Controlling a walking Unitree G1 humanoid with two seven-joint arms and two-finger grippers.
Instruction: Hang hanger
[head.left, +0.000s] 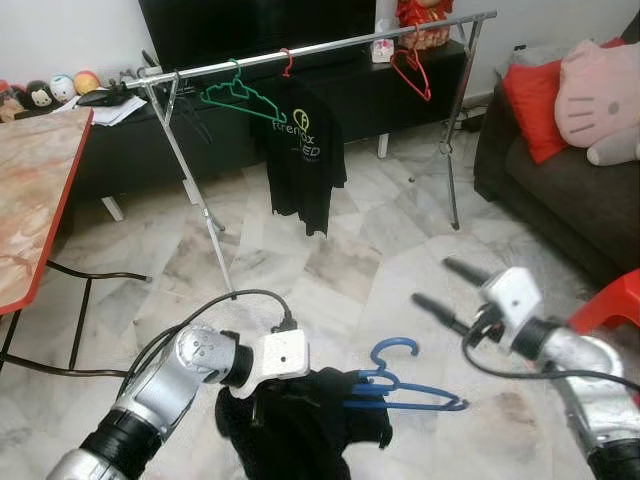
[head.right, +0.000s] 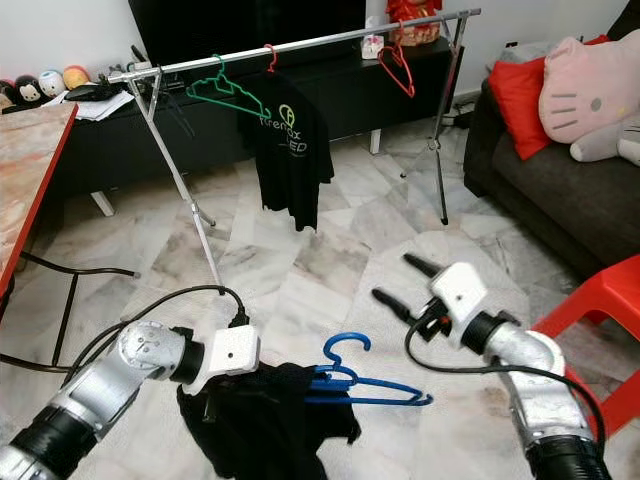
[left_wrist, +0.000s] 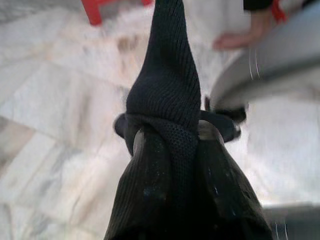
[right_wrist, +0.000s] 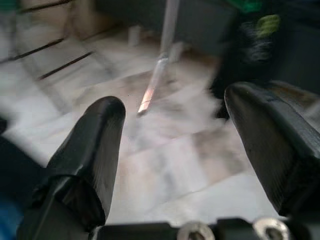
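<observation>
Blue hanger (head.left: 405, 388): one, long axis sideways, hook up.
Left tool (left_wrist: 172, 137): pinching black garment (head.left: 295, 425).
Right tool (head.left: 440, 288): spread, empty.
Rail hangers: green (head.left: 240, 98), two red (head.left: 412, 70).

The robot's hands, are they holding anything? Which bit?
The left gripper pinches a bunched fold of the black garment that carries the blue hanger. The right gripper is open and holds nothing.

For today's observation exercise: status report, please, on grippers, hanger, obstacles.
Left gripper shut on black garment carrying blue hanger. Right gripper open, beside it. Clothes rail ahead across open floor, red chair at right.
</observation>
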